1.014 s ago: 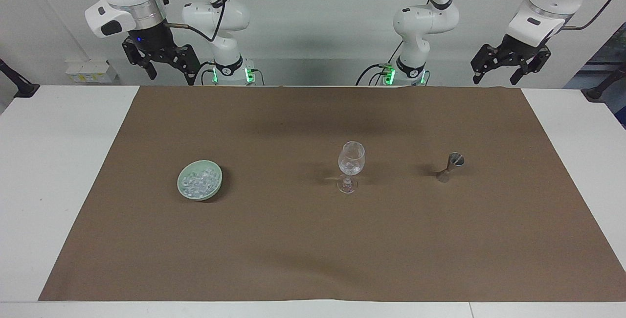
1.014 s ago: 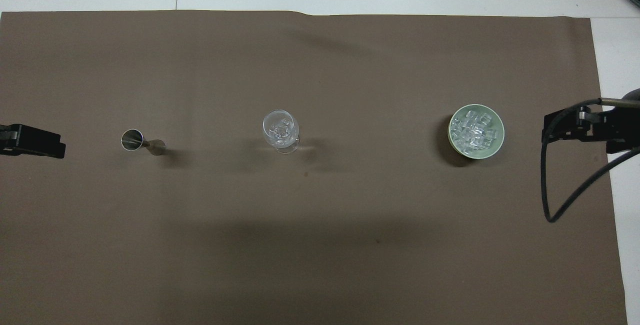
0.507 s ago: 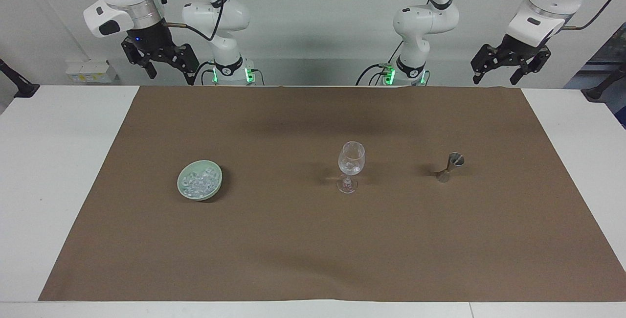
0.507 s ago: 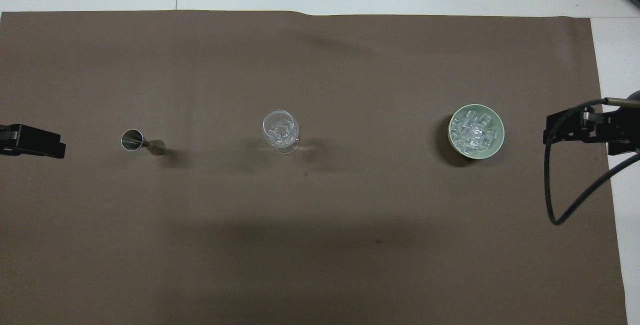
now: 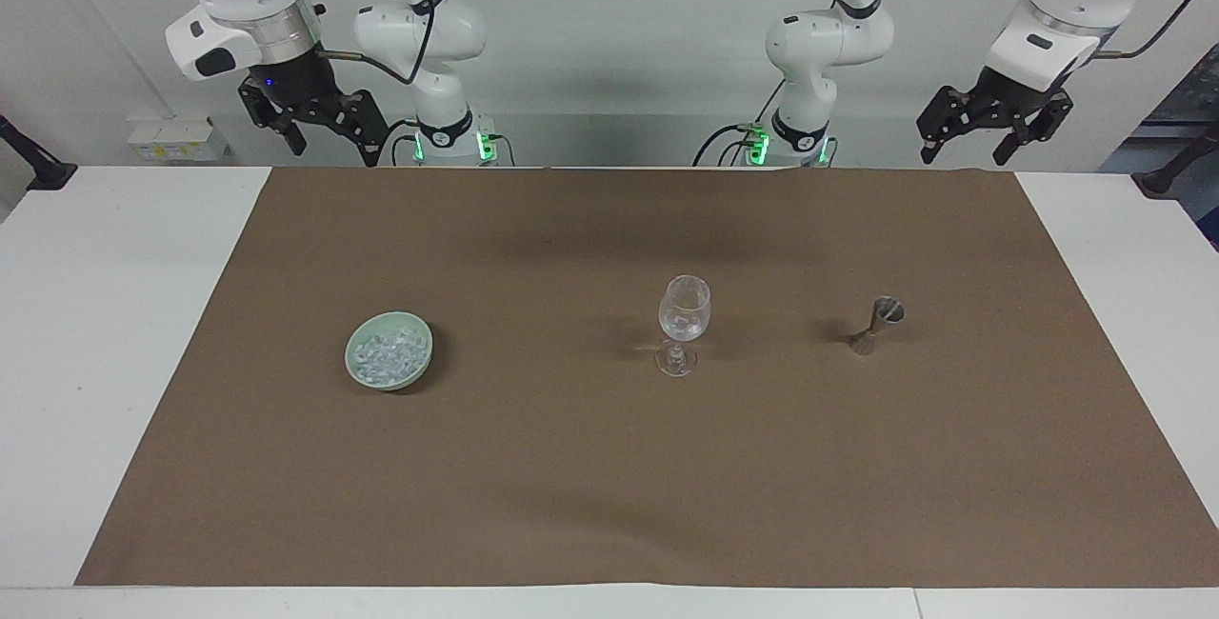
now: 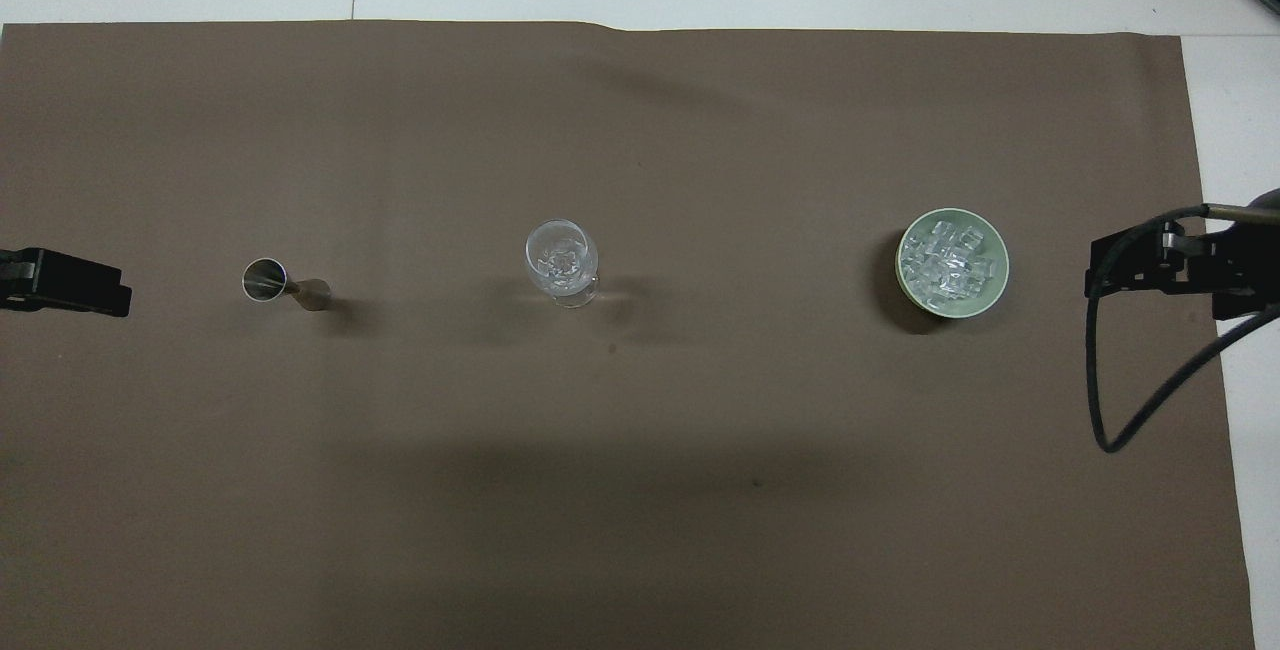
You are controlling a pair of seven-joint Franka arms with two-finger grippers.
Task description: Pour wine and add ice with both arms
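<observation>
The ice (image 5: 387,355), a whitish-glinting heap of small clear glassy chunks, lies in a shallow pale green round bowl (image 5: 420,359) toward the right arm's end of the table. You see it set on the brown paper mat (image 5: 609,467), roughly in line with the clear stemmed wine glass (image 5: 683,319) at the middle and the small silver hourglass-shaped metal jigger (image 5: 878,325) toward the left arm's end. That row looks laid out so each arm has its own thing on its own end, with the glass between them as the shared target.

The glass stands upright, and a few glinting bits show in its bowl, which reads as ice already in it; whether any liquid is there you cannot tell. The jigger stands upright, well apart from the glass. Judged from this, the task looks close to finished or finished.

The right gripper (image 5: 319,129) hangs high over its own end of the table, its black fingers spread and holding nothing. The left gripper (image 5: 990,129) hangs likewise at its own end, fingers spread, empty. Both arms are clear of the three things.

In the overhead view the cubes (image 6: 950,261) fill most of the bowl, piled unevenly, edges catching light. Chunks that small and slick are, in my judgement, likely to slip from a two-finger pinch.
</observation>
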